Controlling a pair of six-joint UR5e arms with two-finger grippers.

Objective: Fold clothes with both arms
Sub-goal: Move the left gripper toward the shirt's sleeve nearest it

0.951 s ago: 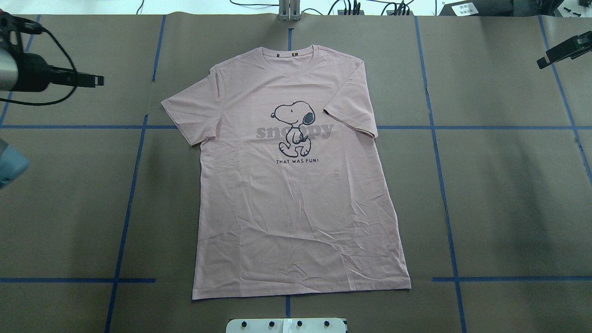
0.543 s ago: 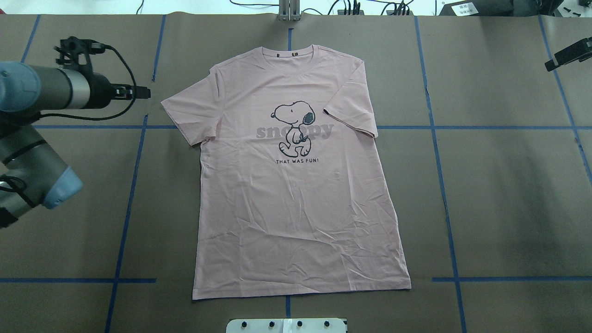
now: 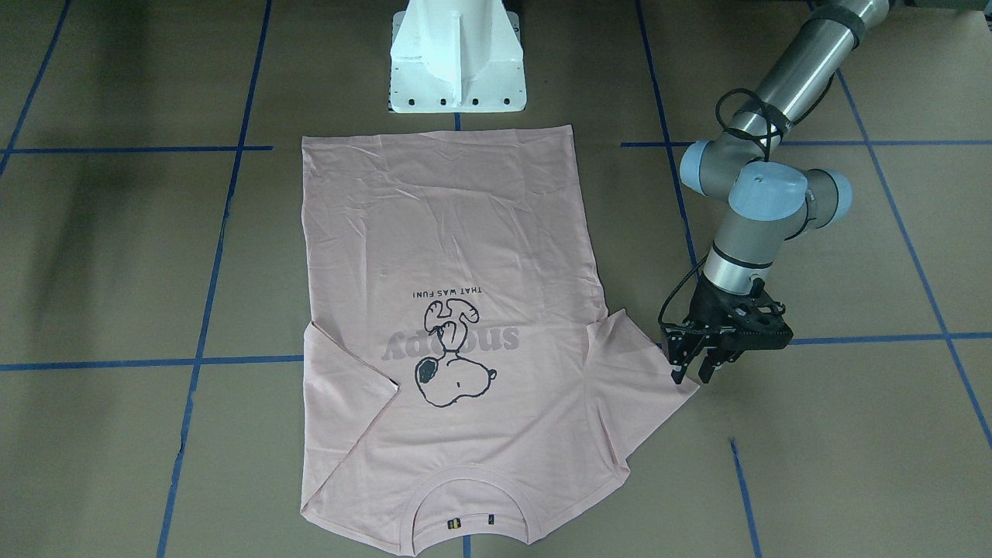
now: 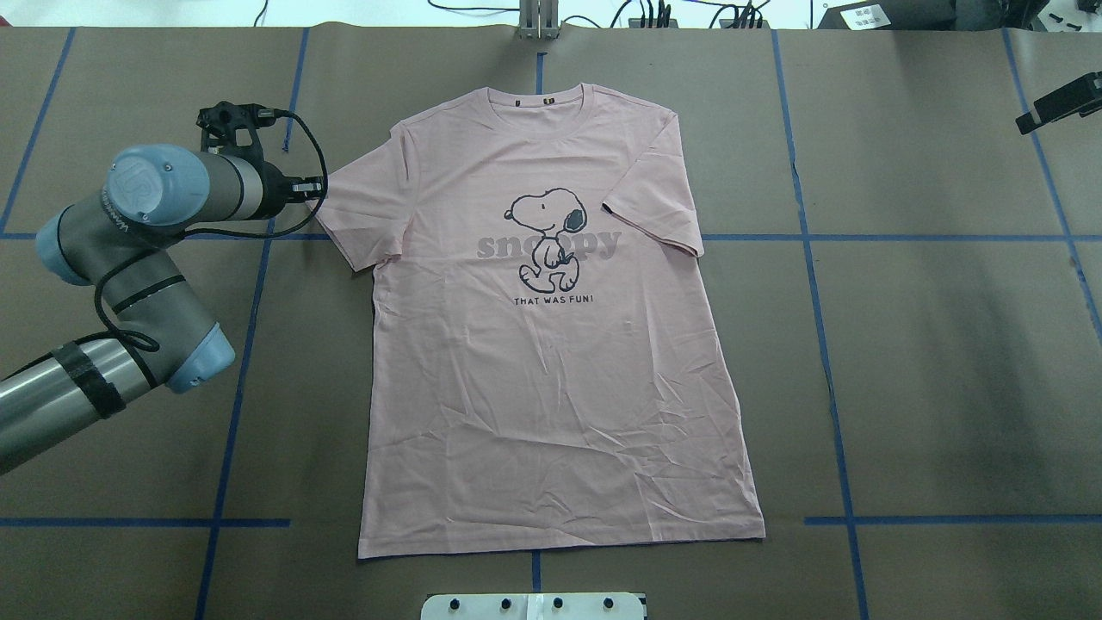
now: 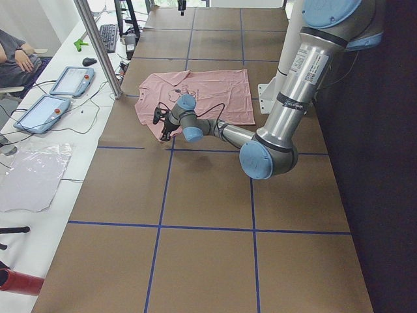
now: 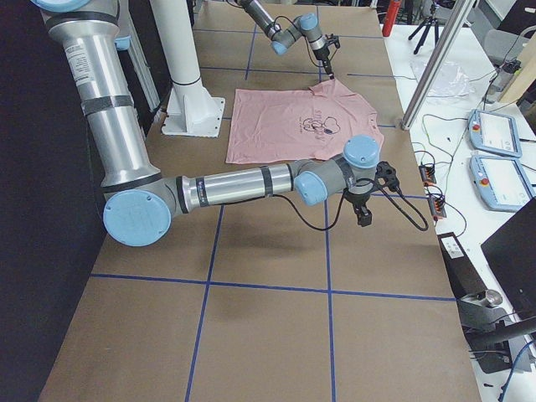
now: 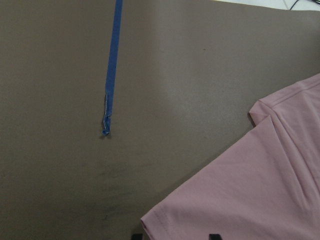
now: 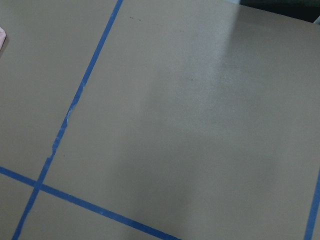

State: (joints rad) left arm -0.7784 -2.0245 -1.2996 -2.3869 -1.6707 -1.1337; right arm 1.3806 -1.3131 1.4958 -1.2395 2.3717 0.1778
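**L gripper now at sleeve tip**

Pink T-shirt (image 4: 551, 387) lies flat, print up, mid-table (image 4: 947, 387), collar twd far edge, hem twd robot's edge. It's unchanged vs 0.5 s ago. L gripper (image 3: 692, 379) has come in from the table's left edge & hangs at the tip of the near sleeve (image 4: 353, 207), fingers apart w/ a modest gap, holding nothing. R gripper (image 4: 1061, 99) sits by the far right corner, roughly where it was; can't tell its opening.
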